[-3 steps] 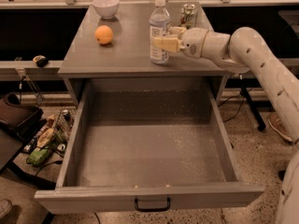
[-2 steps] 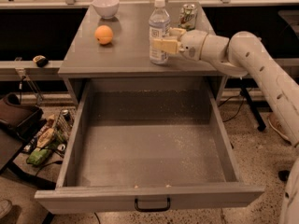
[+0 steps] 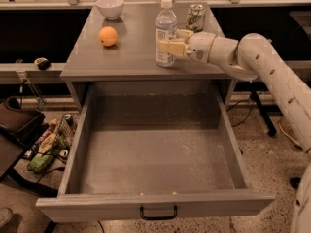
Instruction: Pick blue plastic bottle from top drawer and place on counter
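Observation:
The blue plastic bottle (image 3: 166, 33), clear with a white cap and pale label, stands upright on the grey counter (image 3: 131, 52), right of centre near its front edge. My gripper (image 3: 175, 41) reaches in from the right at the bottle's lower half. One finger (image 3: 170, 47) lies across the bottle's front and the other sits behind it, opening around it. The top drawer (image 3: 155, 205) is pulled fully open below the counter, and its grey inside holds nothing but crumbs.
An orange (image 3: 108, 36) and a white bowl (image 3: 110, 7) sit on the counter's left and back. A green-and-white soda can (image 3: 196, 16) stands just behind my gripper. Bags and clutter (image 3: 43, 147) lie on the floor left of the drawer.

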### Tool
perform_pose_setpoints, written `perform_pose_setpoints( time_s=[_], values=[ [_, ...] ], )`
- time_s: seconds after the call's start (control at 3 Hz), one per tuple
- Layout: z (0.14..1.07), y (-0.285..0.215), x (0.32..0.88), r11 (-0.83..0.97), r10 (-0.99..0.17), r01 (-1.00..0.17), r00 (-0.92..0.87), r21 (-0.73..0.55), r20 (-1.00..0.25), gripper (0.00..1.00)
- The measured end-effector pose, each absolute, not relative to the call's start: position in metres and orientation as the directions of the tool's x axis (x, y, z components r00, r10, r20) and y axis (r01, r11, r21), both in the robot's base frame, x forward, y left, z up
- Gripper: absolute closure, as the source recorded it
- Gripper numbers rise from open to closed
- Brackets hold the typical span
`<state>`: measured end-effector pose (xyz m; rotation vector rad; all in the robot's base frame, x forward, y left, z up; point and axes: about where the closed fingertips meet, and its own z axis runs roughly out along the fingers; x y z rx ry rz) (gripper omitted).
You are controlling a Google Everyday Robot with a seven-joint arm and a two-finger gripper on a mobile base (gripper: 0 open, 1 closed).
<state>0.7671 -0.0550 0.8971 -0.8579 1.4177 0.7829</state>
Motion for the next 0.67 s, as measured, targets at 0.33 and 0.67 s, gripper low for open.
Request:
perform_pose_setpoints(
  time_s=[0.33, 0.67],
  values=[
    [0.8971, -0.0549, 0.7671, 0.494, -0.043, -0.869, 0.017, -0.036, -0.999, 0.34],
    [0.8971, -0.0549, 0.7671, 0.494, -0.043, -0.869, 0.017, -0.036, -0.999, 0.03]
  ],
)
